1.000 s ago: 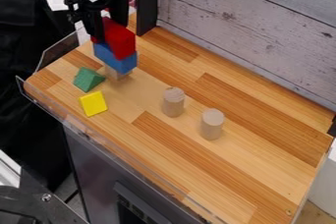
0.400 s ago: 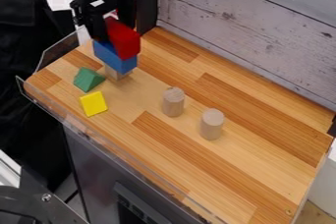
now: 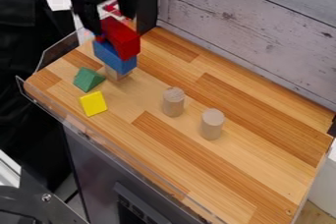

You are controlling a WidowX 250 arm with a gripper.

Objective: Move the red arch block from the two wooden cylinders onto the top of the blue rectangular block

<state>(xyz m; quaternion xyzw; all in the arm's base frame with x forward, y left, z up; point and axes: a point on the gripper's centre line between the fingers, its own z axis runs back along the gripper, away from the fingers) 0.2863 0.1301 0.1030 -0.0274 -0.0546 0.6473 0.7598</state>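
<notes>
The red block point(image 3: 122, 39) lies on the blue block point(image 3: 114, 58), which rests on a plain wooden block point(image 3: 116, 73) near one end of the bench point(image 3: 239, 169). Right by the red block is the gripper point(image 3: 111, 25), open, its fingers spread apart. Near the stack are a green triangular block point(image 3: 88, 79) and a yellow block point(image 3: 93, 103); two upright wooden cylinders point(image 3: 173, 102) stand farther off.

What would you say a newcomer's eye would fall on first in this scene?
Probably the bright red block on top of the blue block, toward the upper left, with the black gripper right at it. Next would come the yellow block lower down, beside the green block.
</notes>
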